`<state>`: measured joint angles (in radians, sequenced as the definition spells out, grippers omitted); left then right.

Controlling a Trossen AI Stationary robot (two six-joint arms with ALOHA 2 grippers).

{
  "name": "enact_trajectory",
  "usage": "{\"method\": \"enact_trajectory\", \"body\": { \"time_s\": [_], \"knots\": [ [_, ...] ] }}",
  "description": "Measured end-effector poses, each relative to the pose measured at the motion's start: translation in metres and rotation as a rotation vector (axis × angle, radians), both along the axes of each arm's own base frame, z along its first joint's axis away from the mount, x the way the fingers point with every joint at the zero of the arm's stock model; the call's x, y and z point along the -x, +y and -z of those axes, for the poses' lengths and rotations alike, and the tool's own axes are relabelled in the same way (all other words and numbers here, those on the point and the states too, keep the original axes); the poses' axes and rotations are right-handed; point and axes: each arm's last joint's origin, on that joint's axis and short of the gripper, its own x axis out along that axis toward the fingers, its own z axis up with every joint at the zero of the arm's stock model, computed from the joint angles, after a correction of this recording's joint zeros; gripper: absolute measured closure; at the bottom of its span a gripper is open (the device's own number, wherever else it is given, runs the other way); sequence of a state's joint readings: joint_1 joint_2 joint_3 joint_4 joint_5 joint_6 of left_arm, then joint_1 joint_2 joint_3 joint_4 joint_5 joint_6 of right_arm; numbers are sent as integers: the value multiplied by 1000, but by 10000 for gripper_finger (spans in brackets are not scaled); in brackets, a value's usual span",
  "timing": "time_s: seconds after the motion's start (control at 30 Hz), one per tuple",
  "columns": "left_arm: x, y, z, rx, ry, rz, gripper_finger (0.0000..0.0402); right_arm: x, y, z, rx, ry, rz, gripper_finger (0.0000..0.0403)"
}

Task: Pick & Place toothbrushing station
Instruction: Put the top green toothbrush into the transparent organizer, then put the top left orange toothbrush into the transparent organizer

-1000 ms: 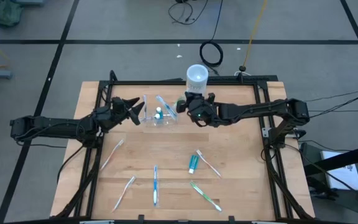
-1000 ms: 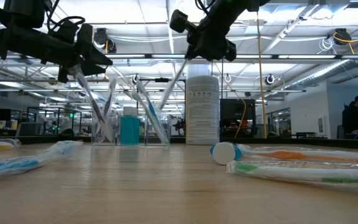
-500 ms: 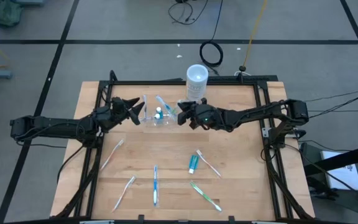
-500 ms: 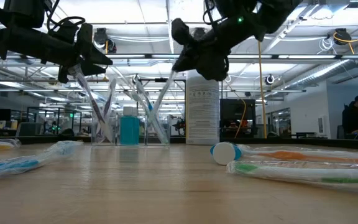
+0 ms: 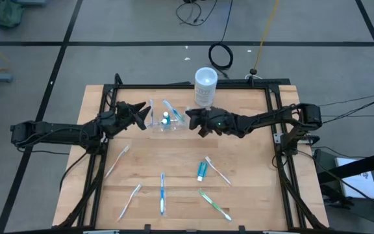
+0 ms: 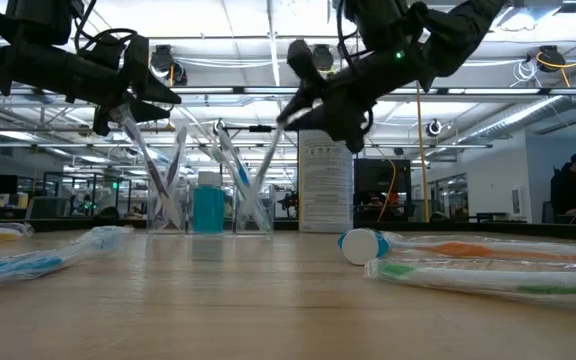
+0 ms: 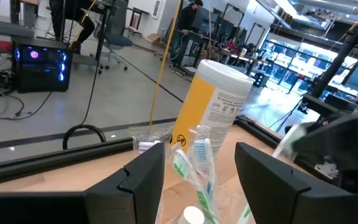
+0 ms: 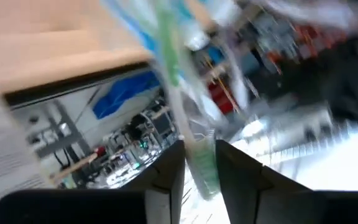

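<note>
The toothbrushing station (image 5: 164, 121) is a clear plastic holder at the table's far middle. A white-capped teal bottle and several wrapped toothbrushes lean in it. My left gripper (image 5: 144, 117) is open and level at the station's left end, a finger at either side (image 7: 199, 151); I cannot tell whether they touch. My right gripper (image 5: 191, 118) is open at the station's right end. The upper end of a wrapped green toothbrush (image 8: 194, 134) stands between its fingers, and its lower end is in the station. My right gripper has the upper end of the wrapped green toothbrush (image 8: 199, 163) between its two fingers, coming about level from the table's right. The toothbrush leans (image 6: 271, 150) with its lower end in the station. Whether the fingers touch the wrapper, I cannot tell.
A white cylindrical canister (image 5: 205, 82) stands just behind the station's right end. Several wrapped toothbrushes (image 5: 162, 193) (image 5: 214, 205) (image 5: 117, 161) and a small teal tube (image 5: 201, 170) lie loose on the near half. A black frame (image 5: 274, 97) edges the table.
My right gripper has sunk and gone toward the table's left, tipping from slanting down to about level. It carried the green toothbrush down into the station's right end. Its fingers have parted.
</note>
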<state>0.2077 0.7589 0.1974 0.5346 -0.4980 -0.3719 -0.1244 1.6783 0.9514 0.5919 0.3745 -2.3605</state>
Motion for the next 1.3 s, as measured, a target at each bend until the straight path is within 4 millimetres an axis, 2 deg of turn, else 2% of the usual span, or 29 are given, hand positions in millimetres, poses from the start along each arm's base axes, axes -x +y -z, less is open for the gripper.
{"method": "enact_trajectory", "body": {
  "time_s": [0.07,0.27,0.43,0.57,0.73,0.83,0.9,1.1,1.3],
  "knots": [
    [0,0,0,0,0,0,199,0,-1,-4,-93,-99,-18,315],
    [0,0,0,0,0,1,199,-2,-1,-9,-318,-252,-85,308],
    [0,0,0,0,0,1,199,-2,1,-7,-396,-262,-97,303],
    [0,0,0,0,0,1,199,-1,1,0,-528,-236,-67,303],
    [0,0,0,0,0,2,199,1,1,9,-447,-102,-65,303],
    [0,-1,0,0,1,23,199,0,1,3,-410,-153,-89,303],
    [-1,-1,0,0,1,47,199,-1,1,0,-458,-201,-88,303],
    [-2,-2,0,1,1,107,199,0,0,4,-512,-202,-32,302],
    [-3,-4,0,-20,17,160,199,0,0,3,-723,-302,25,302]
  ]
}}
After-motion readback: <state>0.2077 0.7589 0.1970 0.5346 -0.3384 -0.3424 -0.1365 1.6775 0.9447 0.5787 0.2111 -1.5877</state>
